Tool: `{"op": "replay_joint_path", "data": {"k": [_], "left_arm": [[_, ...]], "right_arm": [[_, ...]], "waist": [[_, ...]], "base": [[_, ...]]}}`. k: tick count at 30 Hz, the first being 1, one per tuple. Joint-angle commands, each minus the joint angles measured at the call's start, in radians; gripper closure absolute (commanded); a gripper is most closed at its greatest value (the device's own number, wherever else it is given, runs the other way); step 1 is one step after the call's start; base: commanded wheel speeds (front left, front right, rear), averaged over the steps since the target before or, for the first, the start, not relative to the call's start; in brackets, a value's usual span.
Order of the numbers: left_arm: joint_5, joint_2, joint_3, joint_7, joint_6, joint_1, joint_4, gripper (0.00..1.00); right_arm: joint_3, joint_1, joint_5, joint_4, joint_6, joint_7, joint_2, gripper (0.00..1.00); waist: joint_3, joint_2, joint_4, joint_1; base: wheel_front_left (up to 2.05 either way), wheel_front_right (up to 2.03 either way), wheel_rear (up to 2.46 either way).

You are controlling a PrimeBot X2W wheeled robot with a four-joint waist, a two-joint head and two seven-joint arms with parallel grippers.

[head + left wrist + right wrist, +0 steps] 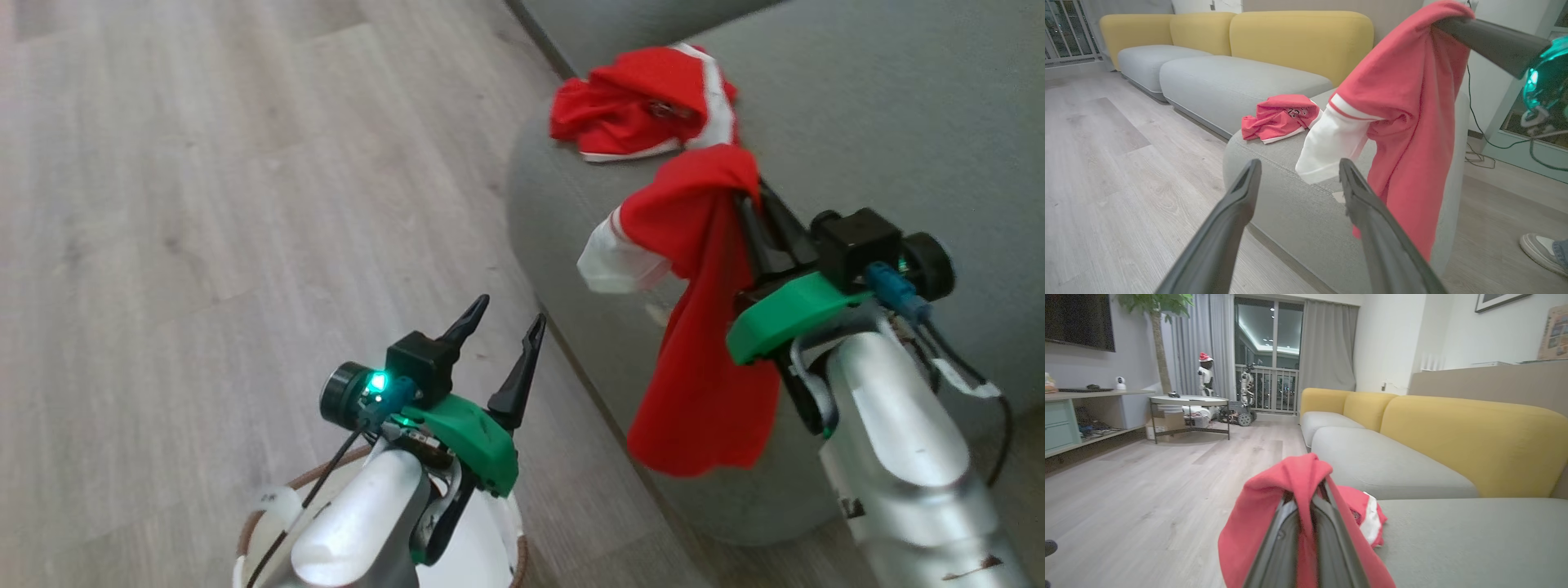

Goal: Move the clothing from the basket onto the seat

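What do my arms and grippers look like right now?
The left gripper and right gripper each have two long tapering black fingers on a green mount, black camera module behind. The forearms are silver-grey. The left wrist has a teal light, the right a blue-plugged black cable.

Basket (246,535): cut off at btm edge, inside hidden behind L arm (367,523). R tool (749,192) tips: covered by held clothing (702,367). Far jersey (633,106) print: illegible.

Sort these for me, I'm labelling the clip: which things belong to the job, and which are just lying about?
Job: held jersey, second jersey, basket, seat, right hand.
Lying about: yellow backrests, round table, plant, shoe.
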Motion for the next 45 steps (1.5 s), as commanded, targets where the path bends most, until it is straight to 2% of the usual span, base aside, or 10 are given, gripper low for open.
{"op": "replay_joint_path", "data": {"k": [1, 8, 14, 20, 28, 35, 41, 45], "left_arm": [[0.013, 0.004, 0.040, -0.013, -0.006, -0.026, -0.031, 0.00], [0.032, 0.000, 0.031, -0.013, -0.018, -0.025, -0.024, 0.00], [0.037, -0.001, 0.011, -0.013, -0.025, -0.031, -0.027, 0.00], [0.043, -0.001, -0.012, -0.013, -0.017, -0.042, -0.034, 0.00], [0.105, 0.009, -0.022, -0.013, -0.014, -0.122, -0.075, 0.00], [0.169, 0.023, -0.044, -0.004, -0.010, -0.222, -0.153, 0.00], [0.212, 0.032, -0.068, 0.014, -0.004, -0.283, -0.217, 0.00], [0.228, 0.026, -0.093, 0.020, -0.005, -0.304, -0.235, 0.00]], "right_arm": [[0.008, -0.051, -0.001, -0.050, 0.007, -0.002, -0.003, 1.00], [0.001, -0.073, 0.007, -0.059, 0.007, 0.018, -0.037, 1.00], [0.006, -0.144, 0.017, -0.024, 0.007, 0.034, -0.072, 1.00], [0.014, -0.278, 0.034, 0.055, 0.007, 0.056, -0.121, 1.00], [-0.034, -0.558, 0.050, 0.138, 0.007, 0.092, -0.249, 1.00], [-0.109, -0.757, -0.010, 0.257, 0.007, 0.119, -0.380, 1.00], [-0.226, -0.860, -0.099, 0.372, 0.007, 0.117, -0.448, 1.00], [-0.319, -0.881, -0.190, 0.435, 0.007, 0.097, -0.465, 1.00]], "waist": [[0.016, 0.0000, -0.038, 0.0000], [0.025, 0.0000, -0.037, 0.0000], [0.040, 0.0000, 0.006, 0.0000], [0.079, 0.0000, 0.067, 0.0000], [0.252, 0.0000, 0.155, 0.0000], [0.435, 0.0000, 0.235, 0.0000], [0.560, 0.0000, 0.302, 0.0000], [0.616, 0.0000, 0.343, 0.0000]], "base": [[0.00, 0.00, 0.00], [0.00, 0.00, 0.00], [0.00, 0.00, 0.00], [0.00, 0.00, 0.00], [0.00, 0.00, 0.00], [0.00, 0.00, 0.00], [0.00, 0.00, 0.00], [0.00, 0.00, 0.00]]}}
